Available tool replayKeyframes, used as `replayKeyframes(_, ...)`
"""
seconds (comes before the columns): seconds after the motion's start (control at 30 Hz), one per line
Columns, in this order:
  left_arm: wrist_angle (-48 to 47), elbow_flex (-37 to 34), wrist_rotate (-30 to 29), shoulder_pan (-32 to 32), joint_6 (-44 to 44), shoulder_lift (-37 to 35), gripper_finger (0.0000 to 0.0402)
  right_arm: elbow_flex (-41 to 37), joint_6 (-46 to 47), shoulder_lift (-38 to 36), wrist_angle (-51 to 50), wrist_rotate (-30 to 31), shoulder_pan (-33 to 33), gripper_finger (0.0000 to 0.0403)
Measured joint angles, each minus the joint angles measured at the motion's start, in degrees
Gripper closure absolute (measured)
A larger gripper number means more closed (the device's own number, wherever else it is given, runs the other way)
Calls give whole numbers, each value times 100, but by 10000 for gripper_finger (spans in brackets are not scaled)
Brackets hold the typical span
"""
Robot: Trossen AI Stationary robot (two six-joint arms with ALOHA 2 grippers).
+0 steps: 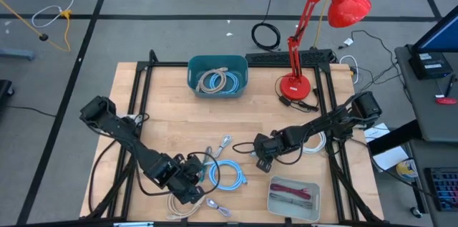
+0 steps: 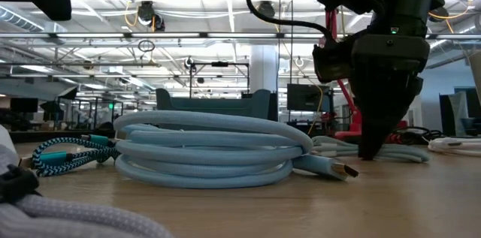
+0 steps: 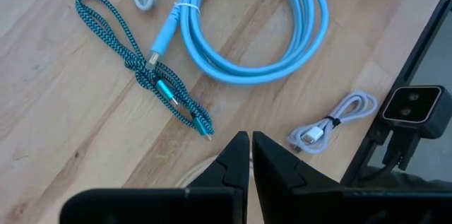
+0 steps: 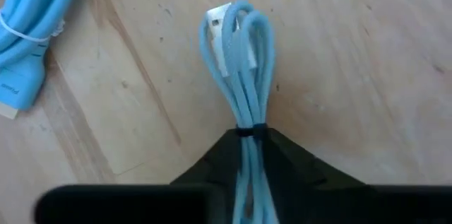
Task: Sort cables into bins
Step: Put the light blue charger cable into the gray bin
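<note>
A wooden surface point(image 1: 172, 105) seen from above, with two dark robot arms at work and the cable sorting partly done. At the far edge, the dark teal tub point(image 1: 217, 76) already holds a few coils, beige and light blue. At the near right, the pale grey tray point(image 1: 294, 197) holds short maroon pieces. Several cables are not yet sorted: a large light blue coil point(image 1: 227, 175) near the middle, a teal braided piece point(image 3: 145, 75) beside it, a small white bundle point(image 3: 330, 123) by the near edge, and a beige coil by the left arm.

The right hand point(image 1: 262, 157) is low at the surface, its fingers pinching a small tied bundle of light blue cable point(image 4: 240, 68) that lies on the wood. The left hand point(image 3: 251, 143) hovers over the near left of the surface with its fingers pressed together, holding nothing. Judging by the loose cables, roughly half the job seems to remain.
</note>
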Motion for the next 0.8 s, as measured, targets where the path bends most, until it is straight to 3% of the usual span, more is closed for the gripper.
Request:
replayKeyframes(0.13, 0, 0, -34, 0, -65, 0, 380, 0, -138, -85, 93, -43, 4, 390)
replayKeyframes(0.37, -1, 0, -94, 0, -82, 1, 380, -17, -92, -482, 35, -270, 29, 381)
replayKeyframes(0.63, 1, 0, -199, 0, -84, 1, 380, -15, 277, -1766, 37, -229, 252, 387)
replayKeyframes(0.8, 1, 0, -199, -13, -96, 1, 380, -13, 797, -2645, 17, -181, 870, 388)
